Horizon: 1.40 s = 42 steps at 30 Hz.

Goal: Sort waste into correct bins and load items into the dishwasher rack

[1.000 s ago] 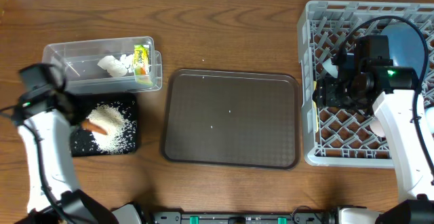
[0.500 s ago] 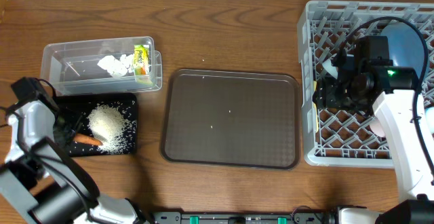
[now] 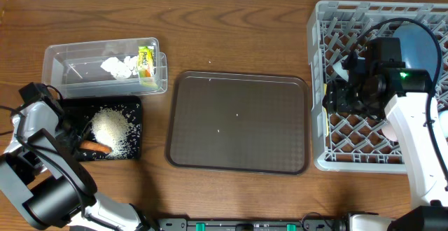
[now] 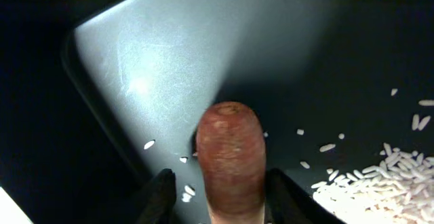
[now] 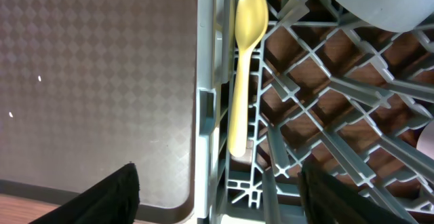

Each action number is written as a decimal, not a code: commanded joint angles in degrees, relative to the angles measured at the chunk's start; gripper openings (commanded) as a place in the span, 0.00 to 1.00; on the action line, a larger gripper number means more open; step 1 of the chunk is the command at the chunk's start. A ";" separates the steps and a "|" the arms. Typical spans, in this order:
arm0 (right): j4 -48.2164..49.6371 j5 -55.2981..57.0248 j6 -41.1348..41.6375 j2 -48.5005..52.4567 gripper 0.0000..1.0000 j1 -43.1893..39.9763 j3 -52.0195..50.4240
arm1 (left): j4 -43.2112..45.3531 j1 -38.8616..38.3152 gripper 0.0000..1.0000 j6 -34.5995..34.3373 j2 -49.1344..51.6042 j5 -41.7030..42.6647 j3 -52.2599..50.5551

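**Surface.** Brown wood-grain worktop [image 3: 231, 35]. A pale strip runs along its 12 o'clock edge, and no more of the room shows.

**Centre.** Brown serving tray [image 3: 238, 147], with a few white specks on it.

**10 o'clock.** Clear tub [image 3: 70, 56] holding a tissue wad [image 3: 119, 66] and a yellow-green wrapper [image 3: 146, 61]. The wrapper's print is too small to read.

**8 o'clock.** Black tray [image 3: 133, 108] holding a heap of rice [image 3: 110, 126] and a carrot piece [image 3: 96, 147].

**3 o'clock.** Grey rack [image 3: 322, 21] with a blue plate [image 3: 418, 45] standing at its 1 o'clock corner.

**Left wrist view only.** The left hand [image 4: 220, 176] is low over the black tray, fingers parted. The carrot lies between them with a gap showing on one side, so it is not clamped. Stray grains lie around it.

**Right wrist view only.** The right hand [image 5: 217, 176] is spread wide and holds nothing. A yellow spoon [image 5: 239, 81] lies inside the rack along the wall nearest the brown tray.
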 commanded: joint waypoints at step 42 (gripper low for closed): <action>2.73 -0.09 0.52 -10.58 0.99 -0.09 -6.38 | -25.09 -39.28 0.80 25.31 -47.43 15.23 -0.22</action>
